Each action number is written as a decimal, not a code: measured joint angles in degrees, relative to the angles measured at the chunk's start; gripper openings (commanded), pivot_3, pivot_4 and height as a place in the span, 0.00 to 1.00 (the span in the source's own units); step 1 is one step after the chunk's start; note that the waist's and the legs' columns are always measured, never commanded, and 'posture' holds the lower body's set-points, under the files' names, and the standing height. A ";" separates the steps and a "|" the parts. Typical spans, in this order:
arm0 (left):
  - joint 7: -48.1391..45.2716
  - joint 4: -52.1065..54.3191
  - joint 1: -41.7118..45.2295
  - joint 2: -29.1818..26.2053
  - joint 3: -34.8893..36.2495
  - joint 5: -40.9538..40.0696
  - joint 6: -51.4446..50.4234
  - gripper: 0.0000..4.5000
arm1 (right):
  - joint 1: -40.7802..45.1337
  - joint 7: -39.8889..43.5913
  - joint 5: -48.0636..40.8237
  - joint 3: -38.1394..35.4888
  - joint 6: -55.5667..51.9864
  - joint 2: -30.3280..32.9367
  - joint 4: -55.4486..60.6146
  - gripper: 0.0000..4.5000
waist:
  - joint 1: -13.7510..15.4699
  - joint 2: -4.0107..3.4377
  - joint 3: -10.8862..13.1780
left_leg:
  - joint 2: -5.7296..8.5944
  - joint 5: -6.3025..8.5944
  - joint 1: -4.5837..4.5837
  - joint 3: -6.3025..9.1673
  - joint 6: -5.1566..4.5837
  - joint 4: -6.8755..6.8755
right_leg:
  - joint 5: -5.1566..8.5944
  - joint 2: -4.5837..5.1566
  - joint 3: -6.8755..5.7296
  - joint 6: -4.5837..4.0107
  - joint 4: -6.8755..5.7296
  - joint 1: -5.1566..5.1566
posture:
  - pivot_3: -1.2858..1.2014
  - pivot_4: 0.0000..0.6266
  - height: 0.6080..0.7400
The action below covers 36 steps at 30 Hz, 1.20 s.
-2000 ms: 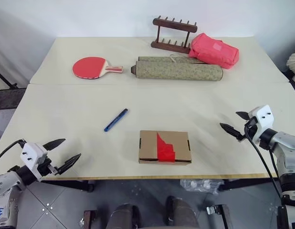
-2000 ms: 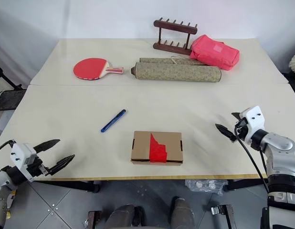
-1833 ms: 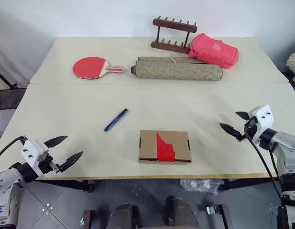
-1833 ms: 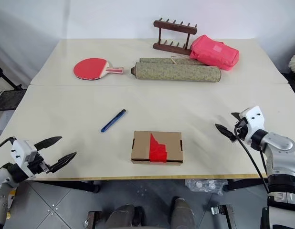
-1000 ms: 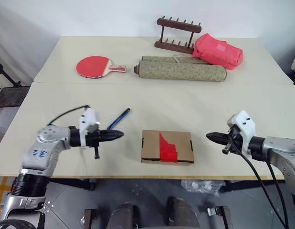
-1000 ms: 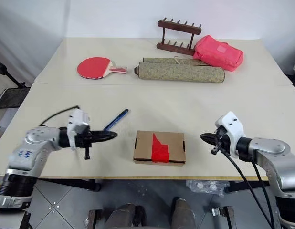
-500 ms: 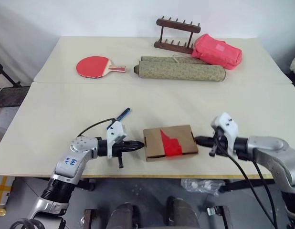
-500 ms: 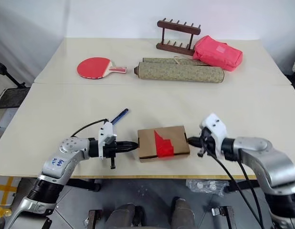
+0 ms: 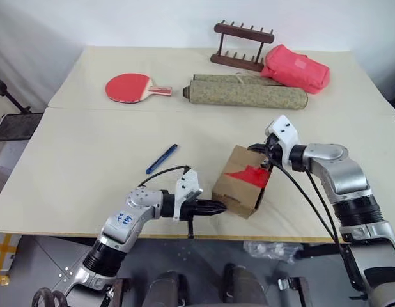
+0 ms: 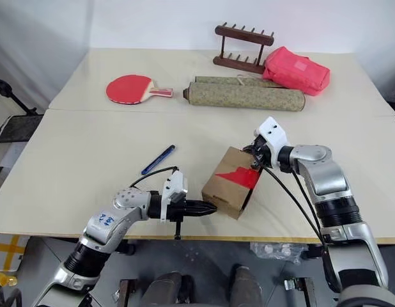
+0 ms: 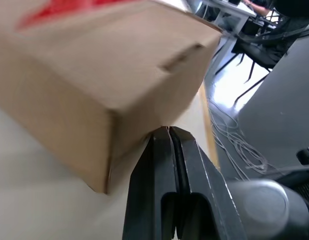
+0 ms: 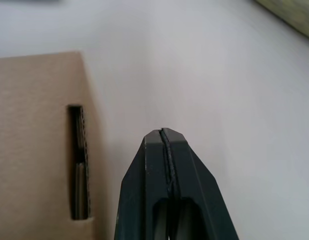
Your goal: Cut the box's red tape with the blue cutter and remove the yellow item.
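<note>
Although the bench [image 9: 76, 166] carries several things, the largest thing of the task is the box [image 9: 239, 185], which stands near the front edge of the bench, turned at an angle and tilted, with one side raised and the red tape [image 9: 248, 176] facing up and toward the right arm. I judge the box to be light and fairly stiff, with thin cardboard walls that would dent under hard pressure, and it seems to slide and tip easily on the smooth bench; it is better to steady it by its short side walls or corners, not on the lid where the tape crosses the seam. The blue cutter [image 9: 162, 158] lies flat on the bench, well apart from the box on its left and behind the left arm; it looks slim, hard and light, so I would take it across the middle of its body, away from the dark tip. The left claw [image 9: 218, 206] is fully closed and holds nothing, and its tip presses against the lower near corner of the box. The right claw [image 10: 255, 158] is also fully closed and empty, and it sits at the far upper edge of the box, seemingly touching it.
</note>
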<state>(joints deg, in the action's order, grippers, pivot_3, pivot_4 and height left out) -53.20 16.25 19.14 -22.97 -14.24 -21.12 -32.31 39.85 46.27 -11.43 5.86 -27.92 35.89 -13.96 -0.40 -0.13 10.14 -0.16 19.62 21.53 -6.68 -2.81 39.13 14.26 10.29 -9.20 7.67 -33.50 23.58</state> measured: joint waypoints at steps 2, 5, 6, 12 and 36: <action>1.91 4.36 -3.81 -3.05 4.07 -1.33 -2.22 0.01 | -1.04 -1.30 -0.32 -3.55 -1.29 2.56 3.26 0.00 | -0.15 -0.16 0.09 | -0.04 0.00 -0.01 0.02 0.02 -0.02 | 0.00 -0.01 -0.01 0.00 -0.01 0.01 | 0.52 0.24 1.00; 4.73 5.37 -7.10 -5.39 9.47 -1.66 -4.27 0.01 | -3.59 -2.04 -1.68 -9.42 -4.77 7.01 9.62 0.00 | 0.32 -0.21 0.12 | -0.04 0.00 -0.03 0.03 0.01 0.01 | 0.00 -0.02 -0.02 0.00 0.03 -0.06 | 0.52 0.24 1.00; 6.22 5.49 -7.52 -5.22 11.61 -2.37 -4.78 0.01 | -6.13 -2.04 -3.04 -11.86 -7.44 8.48 14.46 0.00 | 0.74 -0.20 0.12 | -0.02 -0.01 -0.01 0.13 0.00 0.04 | 0.00 0.00 -0.01 0.00 0.07 -0.11 | 0.52 0.24 1.00; 11.59 -1.62 -2.85 0.44 13.28 -1.00 0.71 0.01 | -22.28 -0.49 -9.54 -14.29 -23.09 14.92 34.73 0.00 | 2.44 -0.16 0.09 | 0.14 -0.02 0.02 0.08 -0.09 0.09 | 0.00 0.13 0.05 0.00 0.20 -0.17 | 0.52 0.24 1.00; 8.82 -11.17 1.17 4.66 4.37 2.18 8.50 0.01 | -21.20 -4.46 -15.08 -17.18 -32.43 17.94 44.34 0.00 | 2.09 0.05 0.03 | 0.10 0.03 0.06 0.11 -0.15 0.08 | -0.01 0.10 -0.01 -0.01 0.23 -0.14 | 0.52 0.24 1.00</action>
<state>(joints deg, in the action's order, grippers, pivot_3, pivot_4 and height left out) -44.38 5.08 20.31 -18.31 -9.87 -18.94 -23.81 18.65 41.81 -26.51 -11.33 -60.34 53.83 30.37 1.68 -0.08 10.17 -0.06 19.65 21.59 -6.57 -2.96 39.22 14.25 10.39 -9.21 7.66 -33.27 23.44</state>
